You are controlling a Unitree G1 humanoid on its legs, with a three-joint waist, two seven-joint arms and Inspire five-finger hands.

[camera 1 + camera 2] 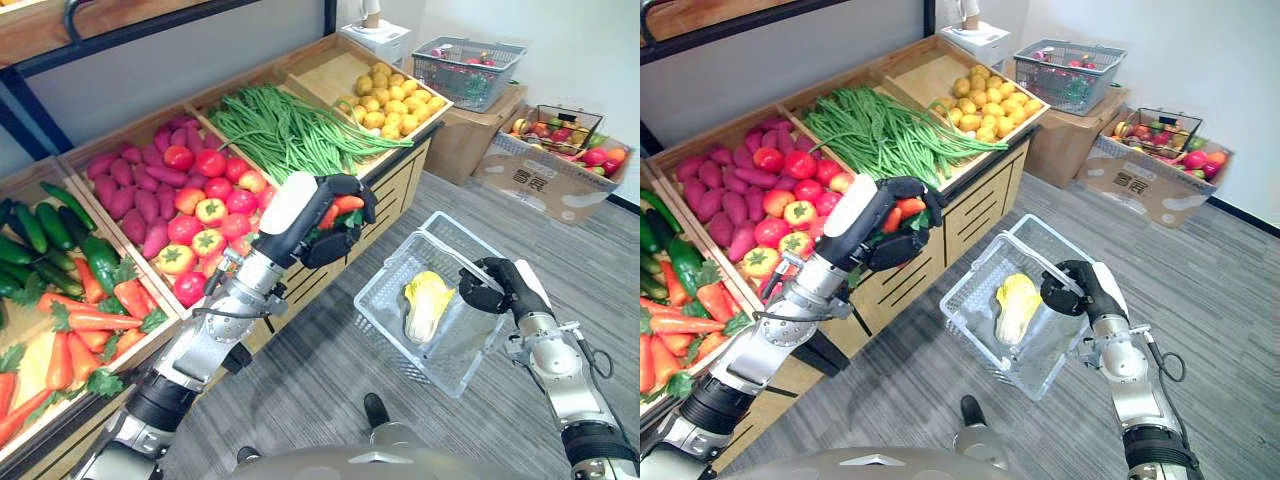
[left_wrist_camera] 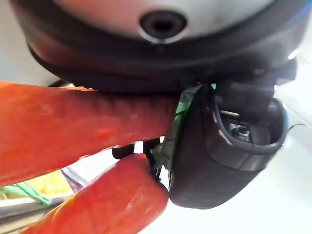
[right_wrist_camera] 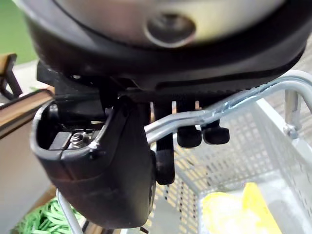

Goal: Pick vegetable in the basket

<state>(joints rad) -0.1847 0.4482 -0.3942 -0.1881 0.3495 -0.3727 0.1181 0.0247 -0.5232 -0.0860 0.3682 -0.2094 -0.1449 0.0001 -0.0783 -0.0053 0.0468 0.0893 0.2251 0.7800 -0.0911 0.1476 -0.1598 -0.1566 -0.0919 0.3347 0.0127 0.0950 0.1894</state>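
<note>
**Left eye view.** Your left hand (image 1: 325, 245) is raised in front of the near edge of a wooden produce stand (image 1: 400, 170). Its fingers are curled round an orange carrot (image 1: 342, 206) with green leaves. To the right and lower, over the grey floor (image 1: 330, 390), your right hand (image 1: 497, 282) is closed round the metal handle (image 1: 445, 248) of a white wire basket (image 1: 378, 300). A pale yellow cabbage (image 1: 427, 300) lies inside the basket. The carrot is up and to the left of the basket, not in it.

**Right eye view.** The arrangement is the same. From left to right, the stand's bins hold cucumbers (image 1: 685, 265), loose carrots (image 1: 680, 325), red tomatoes (image 1: 790, 175), green beans (image 1: 880, 130) and yellow fruit (image 1: 985, 100). At the far right, a cardboard box (image 1: 1140, 185) holds more fruit.

**Left wrist view.** The carrot is a thick orange length pressed against the underside of the palm. A second orange length sits just beside it, and you cannot tell whether that is another carrot. The dark thumb (image 2: 229, 161) wraps across the leafy end, so the grip is tight.

**Right wrist view.** The fingers (image 3: 190, 134) hook over the silver handle and the thumb (image 3: 97, 170) closes in from the other side. Past them you see the basket's mesh wall and the yellow cabbage on its bottom.
</note>
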